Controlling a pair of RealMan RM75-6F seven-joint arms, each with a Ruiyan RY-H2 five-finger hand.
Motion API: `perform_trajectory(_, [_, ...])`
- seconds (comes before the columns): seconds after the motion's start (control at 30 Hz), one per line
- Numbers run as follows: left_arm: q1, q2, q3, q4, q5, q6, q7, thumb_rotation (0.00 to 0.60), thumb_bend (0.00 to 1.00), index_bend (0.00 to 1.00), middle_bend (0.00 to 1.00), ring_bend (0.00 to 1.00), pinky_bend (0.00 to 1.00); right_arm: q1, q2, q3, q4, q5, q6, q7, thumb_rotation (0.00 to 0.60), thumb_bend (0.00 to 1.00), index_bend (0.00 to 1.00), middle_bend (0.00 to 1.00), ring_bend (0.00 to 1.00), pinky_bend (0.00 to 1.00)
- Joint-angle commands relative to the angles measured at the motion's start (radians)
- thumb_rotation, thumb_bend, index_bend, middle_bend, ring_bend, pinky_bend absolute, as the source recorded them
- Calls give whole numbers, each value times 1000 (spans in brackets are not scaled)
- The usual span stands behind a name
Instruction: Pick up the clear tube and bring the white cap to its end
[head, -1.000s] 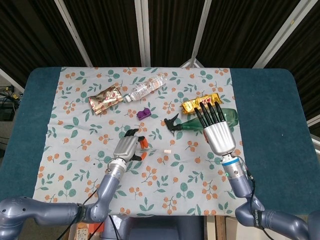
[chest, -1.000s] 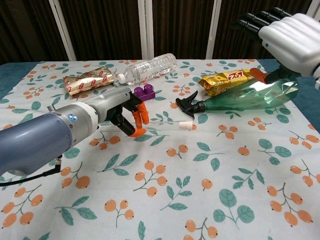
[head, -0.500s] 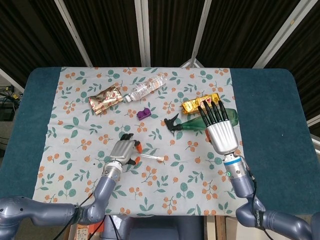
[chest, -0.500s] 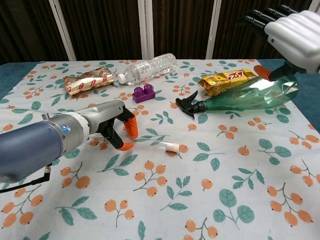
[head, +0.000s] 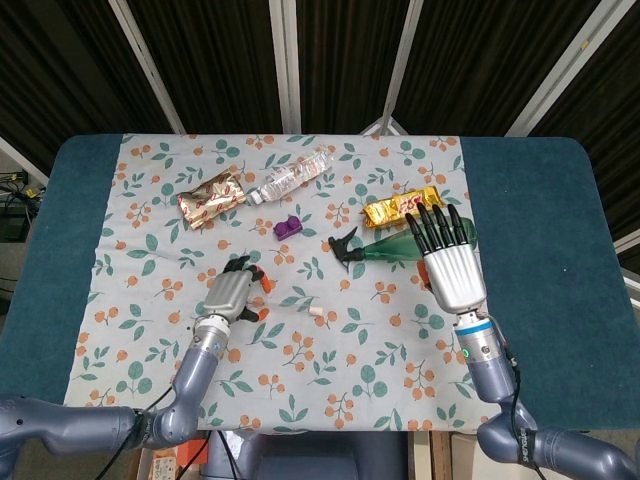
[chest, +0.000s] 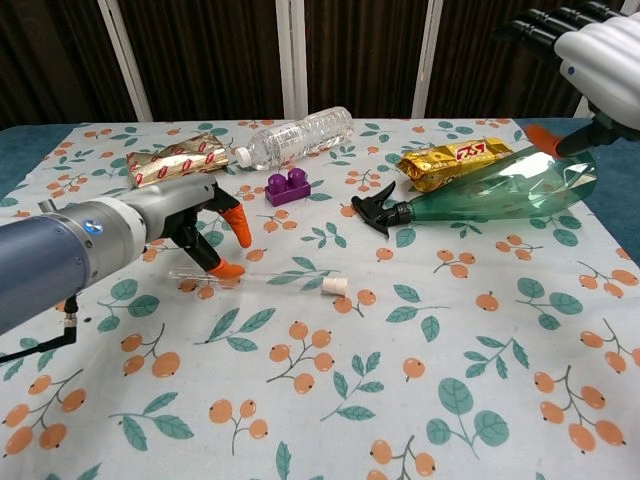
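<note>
My left hand (chest: 195, 232) hovers low over the floral cloth of the tabletop (head: 150, 330), towards its near-left part, orange-tipped fingers (chest: 236, 226) curled downward and apart. As far as I can make out it holds nothing. The thin clear plastic tube (chest: 262, 279) lies flat on the cloth right under those fingertips, running out toward the middle of the tabletop, hard to trace against the pattern. The small white cylindrical cap (chest: 335, 286) lies at the tube's far end; whether it touches the tube or sits just beside it, I cannot tell.

My right hand (head: 455, 265) is raised over the right side, fingers straight and spread, empty, above the green plastic spray bottle (chest: 490, 195) lying on its side.

So I'd say the tube has just been set down and released. Next I need to draw the left hand away, leaving the tube on the cloth, gently, since it looks light and likely to roll.
</note>
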Motion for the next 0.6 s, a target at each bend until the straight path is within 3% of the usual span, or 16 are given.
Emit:
perform_trajectory(0.03, [18, 29, -4, -23, 6, 10, -14, 600, 297, 436, 230, 44, 0, -16, 12, -5, -19, 7, 12, 5, 600, 455, 0, 0, 0, 0])
perform_trajectory(0.27, [65, 111, -5, -103, 54, 43, -59, 600, 216, 315, 156, 13, 0, -80, 59, -20, -102, 33, 54, 38, 600, 334, 0, 0, 0, 0])
perform_trajectory(0.37, [101, 159, 16, -140, 106, 63, -92, 600, 178, 62, 103, 1, 0, -119, 92, -28, -145, 55, 71, 69, 600, 326, 0, 0, 0, 0])
perform_trajectory(0.4, [115, 180, 27, -158, 115, 63, -101, 600, 173, 21, 91, 0, 0, -135, 108, -34, -162, 63, 78, 84, 600, 325, 0, 0, 0, 0])
perform_trajectory(0.5, [151, 246, 59, -208, 150, 73, -115, 600, 169, 0, 68, 0, 0, -181, 151, -55, -208, 81, 89, 133, 600, 319, 0, 0, 0, 0])
perform_trajectory(0.6, [198, 304, 111, -235, 259, 111, -139, 600, 169, 0, 58, 0, 0, -229, 199, -81, -255, 98, 96, 194, 600, 310, 0, 0, 0, 0])
